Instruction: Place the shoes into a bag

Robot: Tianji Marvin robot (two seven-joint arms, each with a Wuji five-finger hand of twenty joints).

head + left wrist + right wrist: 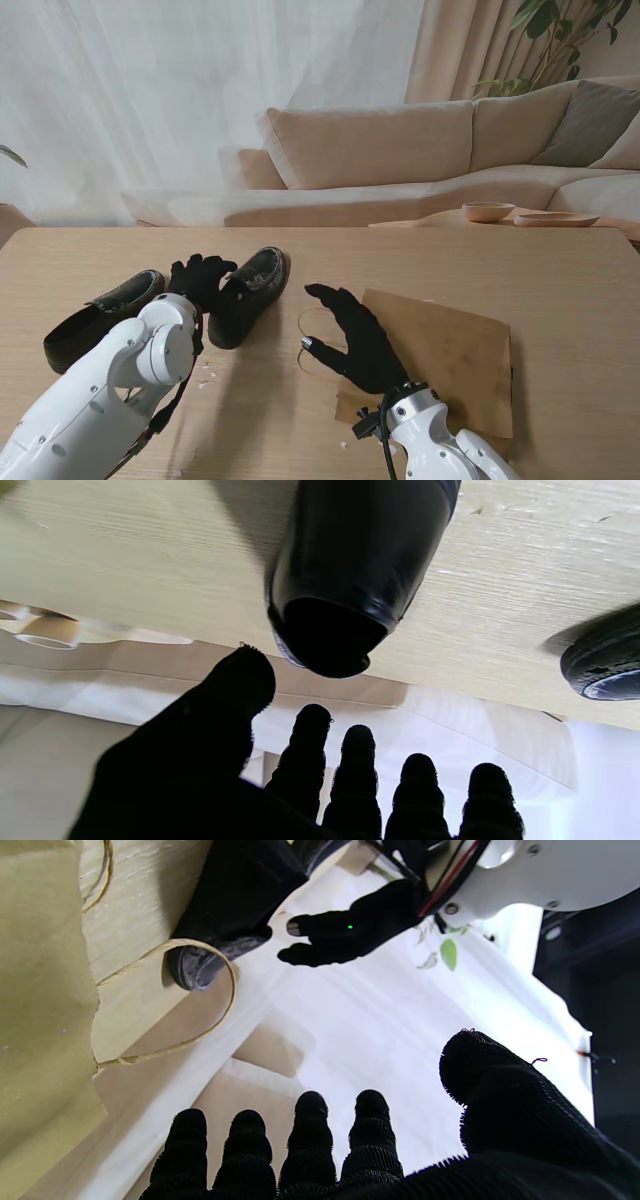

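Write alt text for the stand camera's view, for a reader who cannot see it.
Two black shoes, one to the right of the other, lie on a wooden table beside a flat brown paper bag on the right. The open left hand hovers between the shoes, and the open right hand reaches over the bag's left edge by its string handles.

Open tabletop (pixel 560 280) on my far right; the gap between the nearer shoe (pixel 248 295) and flat paper bag (pixel 450 355) is crossed by its handle loop (pixel 310 345).
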